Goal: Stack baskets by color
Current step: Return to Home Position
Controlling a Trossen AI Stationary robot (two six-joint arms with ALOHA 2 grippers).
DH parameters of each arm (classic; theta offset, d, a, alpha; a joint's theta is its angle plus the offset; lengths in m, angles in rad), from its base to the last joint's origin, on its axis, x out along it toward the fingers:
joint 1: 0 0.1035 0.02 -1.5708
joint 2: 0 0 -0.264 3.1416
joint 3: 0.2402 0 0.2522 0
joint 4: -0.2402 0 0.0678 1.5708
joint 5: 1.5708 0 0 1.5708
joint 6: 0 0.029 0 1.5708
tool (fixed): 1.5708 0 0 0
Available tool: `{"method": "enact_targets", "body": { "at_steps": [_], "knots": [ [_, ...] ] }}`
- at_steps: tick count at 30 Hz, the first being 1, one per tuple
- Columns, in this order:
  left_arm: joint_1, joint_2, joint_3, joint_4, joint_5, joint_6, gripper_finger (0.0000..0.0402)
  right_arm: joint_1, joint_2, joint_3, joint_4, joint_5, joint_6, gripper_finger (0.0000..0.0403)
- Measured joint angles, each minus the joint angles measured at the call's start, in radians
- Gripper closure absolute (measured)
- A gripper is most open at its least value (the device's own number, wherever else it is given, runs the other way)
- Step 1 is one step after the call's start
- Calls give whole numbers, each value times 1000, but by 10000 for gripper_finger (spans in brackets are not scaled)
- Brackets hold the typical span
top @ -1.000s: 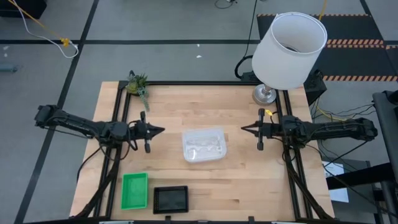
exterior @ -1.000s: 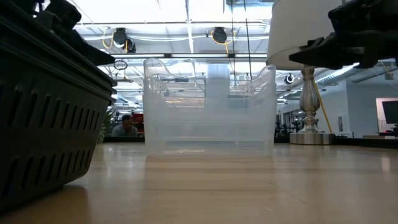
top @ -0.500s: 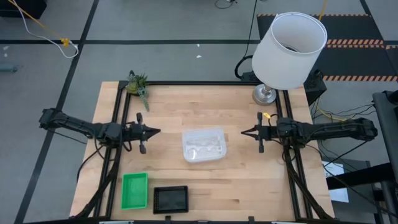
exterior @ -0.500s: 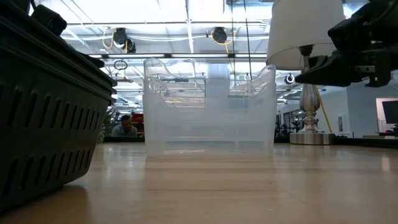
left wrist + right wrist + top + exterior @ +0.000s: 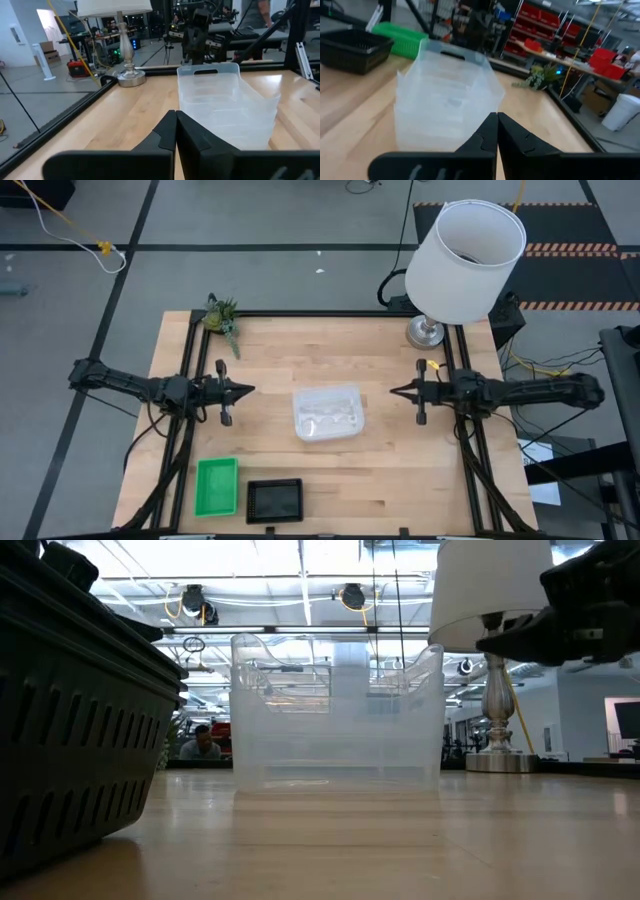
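Clear baskets (image 5: 327,413): nested as one stack at the centre of the table (image 5: 300,350), open side up. The long axis runs from the left edge toward the right edge, slightly skewed. Several walls are seen one inside another in the low view, though the count cannot be read for certain.

Green baskets (image 5: 217,486): stacked in the corner diagonally opposite the lamp (image 5: 468,260), with the long axis parallel to the left edge.

Black baskets (image 5: 274,499): stacked just beside the green ones on the same edge, separated by a narrow gap, with the long axis laid along that edge.

Left gripper (image 5: 248,390): carried on an arm stretched nearly level inward from the left edge. The fingers are pressed together and empty, and the tip is pointed at the clear baskets, well apart from them.

Right gripper (image 5: 393,391): mirrored from the right edge, arm likewise extended. The fingers are closed together and empty, and the tip is aimed at the clear baskets, well apart.

Open room: bare wood is found between each fingertip and the clear baskets, along the far edge between the plant (image 5: 222,315) and the lamp base, and from the black baskets to the right edge.
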Motion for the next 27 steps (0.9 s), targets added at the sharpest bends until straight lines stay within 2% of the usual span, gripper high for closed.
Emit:
{"method": "enact_targets", "body": {
  "at_steps": [4, 9, 15, 20, 27],
  "knots": [
    [0, -3, 0, 18, -2, -2, 398, 0, -78, -1, -71, -1, 13, 403],
    [0, -3, 0, 49, -2, 1, 387, 0, -196, -2, -151, 0, 15, 403],
    [0, -3, 0, 49, -2, 4, 398, 0, -316, -3, -220, -2, 34, 403],
    [0, -3, 0, 50, -2, 4, 385, 0, -397, -3, -246, -2, 26, 403],
    [0, -3, 0, 51, -3, 12, 397, 0, -403, -3, -252, -15, 39, 403]
  ]
}}
